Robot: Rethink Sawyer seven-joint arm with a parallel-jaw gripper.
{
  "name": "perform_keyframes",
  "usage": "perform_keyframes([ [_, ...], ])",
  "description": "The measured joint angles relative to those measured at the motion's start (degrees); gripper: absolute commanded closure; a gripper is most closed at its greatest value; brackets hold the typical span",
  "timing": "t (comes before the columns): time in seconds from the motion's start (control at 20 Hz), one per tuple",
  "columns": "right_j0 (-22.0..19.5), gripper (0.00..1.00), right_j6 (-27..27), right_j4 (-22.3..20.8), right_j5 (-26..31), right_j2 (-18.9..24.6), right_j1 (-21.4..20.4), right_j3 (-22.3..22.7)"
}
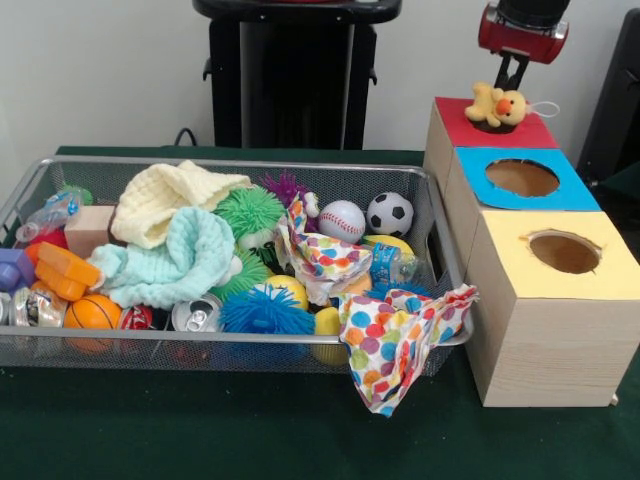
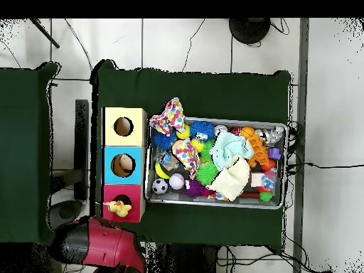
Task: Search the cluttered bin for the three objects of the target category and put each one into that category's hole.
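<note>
Hole: round cut-out with red-painted square surround (image 1: 540, 132) on top of the pale wooden box farthest from the front camera; in the overhead view (image 2: 108, 208) it is the box nearest the robot's base.
Item on hole: small yellow plush duck with an orange beak (image 1: 498, 105), (image 2: 119, 208), sitting on the red surround and covering most of the cut-out.
Gripper: black fingers below the red and black arm end (image 1: 511, 72), directly above the duck. The fingers are closed; whether they touch the duck cannot be told.
Arm: red housing (image 2: 106, 245) just beside the red-topped box in the overhead view.
Adjacent boxes: blue-surrounded hole (image 1: 522, 177) in the middle box; yellow-surrounded hole (image 1: 565, 252) in the box nearest the front camera. All three boxes stand in one touching row.
Bin: wide, shallow silver wire-mesh basket with thick metal rim (image 1: 240, 164), (image 2: 217, 203), just beside the box row on the dark green table cover (image 1: 200, 430).
Bin contents: pale yellow knitted cloth (image 1: 170, 195), mint green cloth (image 1: 175, 258), white baseball (image 1: 342, 221), black-and-white soccer ball (image 1: 389, 213), green spiky ball (image 1: 250, 212), blue spiky ball (image 1: 262, 311), small orange basketball (image 1: 92, 312), silver drink can (image 1: 197, 316).
Overhanging item: polka-dot fabric (image 1: 395, 340), draped over the bin rim at the corner nearest the yellow-topped box.
</note>
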Motion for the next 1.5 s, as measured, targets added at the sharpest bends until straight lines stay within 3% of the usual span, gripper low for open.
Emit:
perform_keyframes([
  [1.5,1.99,1.0,0.0,0.85,-0.05,-2.41,1.9,0.21],
])
